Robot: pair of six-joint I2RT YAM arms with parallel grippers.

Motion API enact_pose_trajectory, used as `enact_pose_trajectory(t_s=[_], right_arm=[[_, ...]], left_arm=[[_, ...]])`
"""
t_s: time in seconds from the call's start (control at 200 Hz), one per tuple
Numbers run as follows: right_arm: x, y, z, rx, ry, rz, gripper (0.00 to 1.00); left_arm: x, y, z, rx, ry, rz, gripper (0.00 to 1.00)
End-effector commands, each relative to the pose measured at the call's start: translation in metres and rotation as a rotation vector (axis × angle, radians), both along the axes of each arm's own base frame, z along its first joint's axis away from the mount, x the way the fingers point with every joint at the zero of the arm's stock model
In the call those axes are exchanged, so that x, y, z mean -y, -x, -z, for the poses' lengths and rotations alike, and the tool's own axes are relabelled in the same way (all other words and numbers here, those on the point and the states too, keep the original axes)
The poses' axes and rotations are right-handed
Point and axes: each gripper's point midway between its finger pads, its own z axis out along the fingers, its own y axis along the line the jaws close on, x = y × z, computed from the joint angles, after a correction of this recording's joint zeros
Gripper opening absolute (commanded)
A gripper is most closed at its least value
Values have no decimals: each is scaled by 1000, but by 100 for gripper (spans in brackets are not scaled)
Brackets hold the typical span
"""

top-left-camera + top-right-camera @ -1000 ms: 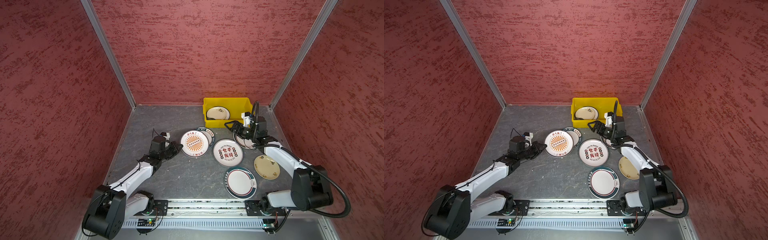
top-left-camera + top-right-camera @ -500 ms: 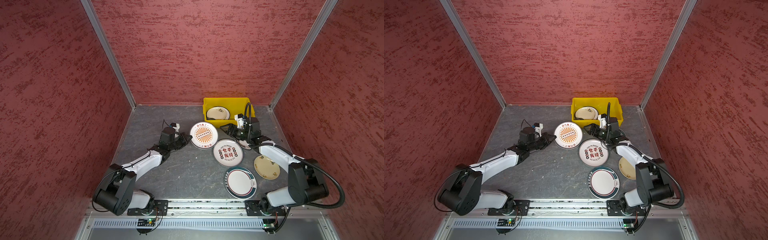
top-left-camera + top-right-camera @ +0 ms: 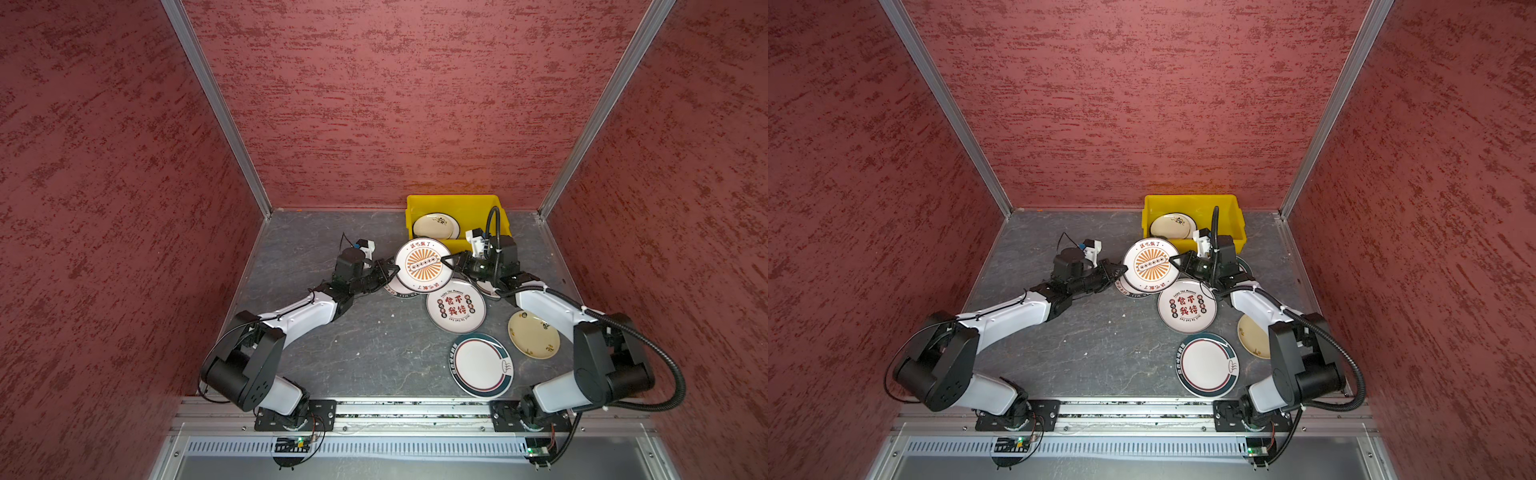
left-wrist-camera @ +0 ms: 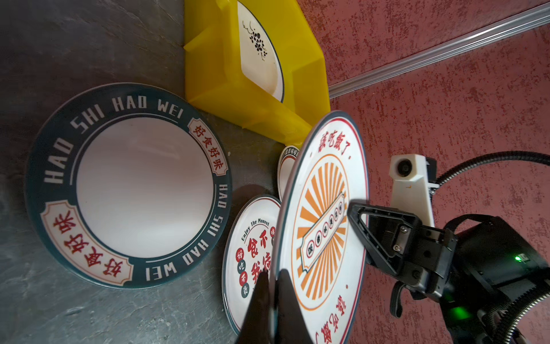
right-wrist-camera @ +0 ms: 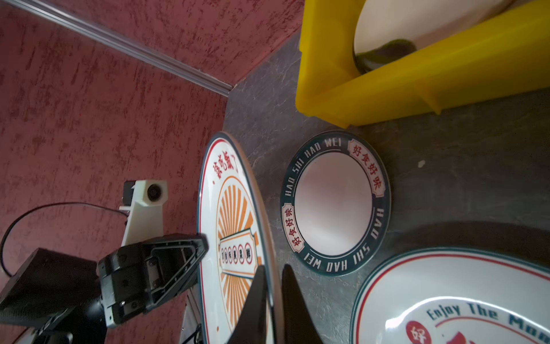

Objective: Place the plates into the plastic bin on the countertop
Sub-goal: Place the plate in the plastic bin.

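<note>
Since 1 s back, sunburst plate (image 3: 423, 265) has risen off the table (image 3: 332, 345) toward the yellow bin (image 3: 453, 201). The right pincer (image 3: 446, 262) has snapped shut on its rim, opposite the left pincer (image 3: 392, 270), also clenched on it. Plate hangs tilted, just short of the bin. Done: at least 2 plates inside. Left: this one plus at least 5 flat on the table.
</note>
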Motion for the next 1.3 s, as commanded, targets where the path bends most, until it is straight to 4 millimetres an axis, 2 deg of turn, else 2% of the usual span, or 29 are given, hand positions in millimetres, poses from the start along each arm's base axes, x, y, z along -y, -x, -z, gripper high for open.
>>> enact_pose_trajectory(t_s=[0.0,0.105,0.18,0.23,0.281,0.401,0.471,0.556,0.716,0.977,1.162,1.298], right_arm=[[1,-5,8,-3,29,16,0],[1,-5,6,-5,30,20,0],[2,-5,3,2,32,24,0],[3,-5,3,1,36,32,0],[4,-6,3,-1,40,37,0],[6,-7,1,2,44,46,0],[7,-8,1,2,53,50,0],[8,-8,0,1,62,55,0],[11,-10,-8,18,79,70,0],[18,-18,-17,44,130,105,0],[30,-42,-36,87,155,145,0],[55,-71,-54,133,211,250,0]], left_arm=[[11,-7,-33,107,39,37,0],[11,-9,-30,104,34,37,0],[11,-12,-29,100,34,39,12],[13,-13,-30,101,38,46,23],[13,-14,-30,100,40,50,44],[13,-13,-34,115,46,56,70],[11,-13,-37,127,43,52,81],[6,-12,-38,136,36,44,88],[-7,-12,-39,144,22,16,98],[-30,-11,-43,176,-4,-38,99],[-41,-2,-39,222,-49,-21,99],[-47,3,-27,245,-105,-6,99]])
